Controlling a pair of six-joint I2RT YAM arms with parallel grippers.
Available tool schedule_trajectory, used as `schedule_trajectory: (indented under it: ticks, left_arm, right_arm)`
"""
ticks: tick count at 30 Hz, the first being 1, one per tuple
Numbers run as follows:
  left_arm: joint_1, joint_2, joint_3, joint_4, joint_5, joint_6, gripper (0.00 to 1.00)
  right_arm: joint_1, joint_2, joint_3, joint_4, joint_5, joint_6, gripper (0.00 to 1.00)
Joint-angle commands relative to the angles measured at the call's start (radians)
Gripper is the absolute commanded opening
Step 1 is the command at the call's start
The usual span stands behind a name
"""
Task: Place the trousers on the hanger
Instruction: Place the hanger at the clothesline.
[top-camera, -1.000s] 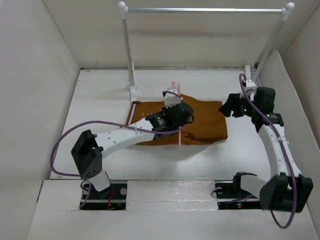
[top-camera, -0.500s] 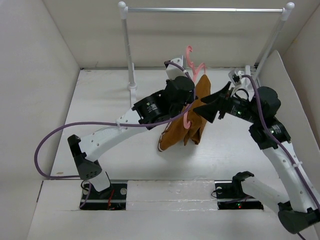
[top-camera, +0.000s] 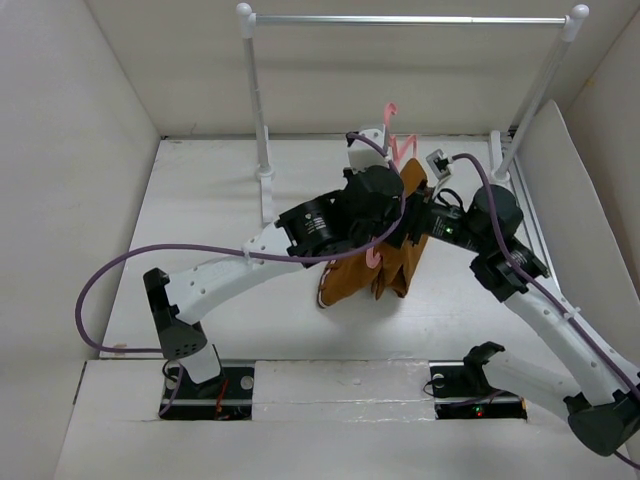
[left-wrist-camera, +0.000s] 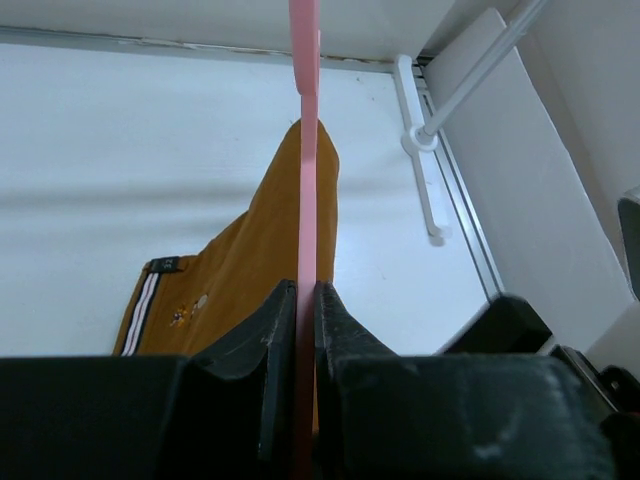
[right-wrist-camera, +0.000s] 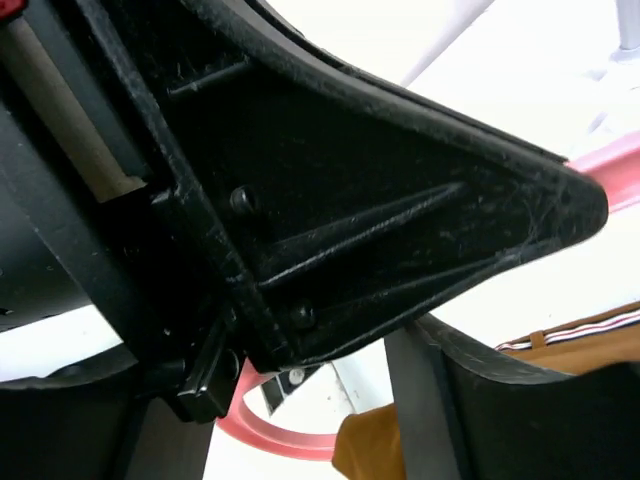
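My left end effector (left-wrist-camera: 305, 292) is clamped tight on the hanger (left-wrist-camera: 303, 150), the trousers (left-wrist-camera: 245, 270) hanging from it over the surface (left-wrist-camera: 100, 150). My right end effector (top-camera: 424, 217) is beside them; a black housing (right-wrist-camera: 330, 200) blocks its camera, and its jaws are partly open

Right claw (top-camera: 422, 222): tips in front of trousers (top-camera: 352, 280), by left gripper; jaws partly open. Hanger (left-wrist-camera: 303, 150): hook cut off, left wrist view's top edge.

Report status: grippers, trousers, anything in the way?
Left gripper shut on hanger. Right gripper crowding close beside, jaws partly open. Trousers hang from hanger. Rail stands behind.
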Motion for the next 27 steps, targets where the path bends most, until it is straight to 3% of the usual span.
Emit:
schedule_trajectory:
  ticks: [1,4,6,10,19,20,21,23,24,27]
  left_arm:
    - [-0.009,-0.046,0.046,0.179,-0.028,0.001,0.0]
    - [-0.009,-0.048,0.075,0.186,-0.027,0.023,0.0]
    - [-0.009,-0.051,0.071,0.197,-0.007,0.021,0.0]
    - [-0.009,-0.078,0.038,0.222,0.033,0.006,0.0]
    - [0.0,-0.108,0.026,0.252,0.077,0.027,0.0]
    - [0.001,-0.114,0.028,0.263,0.102,0.03,0.18]
    - [0.001,-0.114,0.023,0.263,0.102,0.03,0.18]
    - [0.011,-0.134,0.02,0.272,0.125,0.03,0.33]
    - [0.022,-0.144,0.006,0.292,0.14,0.034,0.46]
    - [0.062,-0.172,-0.005,0.307,0.194,0.018,0.57]
  right_arm:
    - [0.025,-0.017,-0.016,-0.019,0.093,0.002,0.63]
    - [0.025,-0.024,-0.038,0.003,0.107,0.021,0.41]
    - [0.025,-0.027,-0.044,0.001,0.127,0.03,0.18]
    - [0.034,-0.028,-0.065,0.024,0.136,0.054,0.0]
    - [0.025,-0.034,-0.012,0.139,0.166,0.064,0.0]
    - [0.013,-0.034,0.005,0.159,0.157,0.058,0.0]
    - [0.013,-0.034,0.005,0.159,0.148,0.057,0.0]
    - [-0.039,-0.028,0.033,0.171,0.122,0.057,0.0]
    - [-0.056,-0.027,0.04,0.178,0.09,0.057,0.0]
    - [-0.131,-0.019,0.037,0.246,0.017,0.094,0.0]
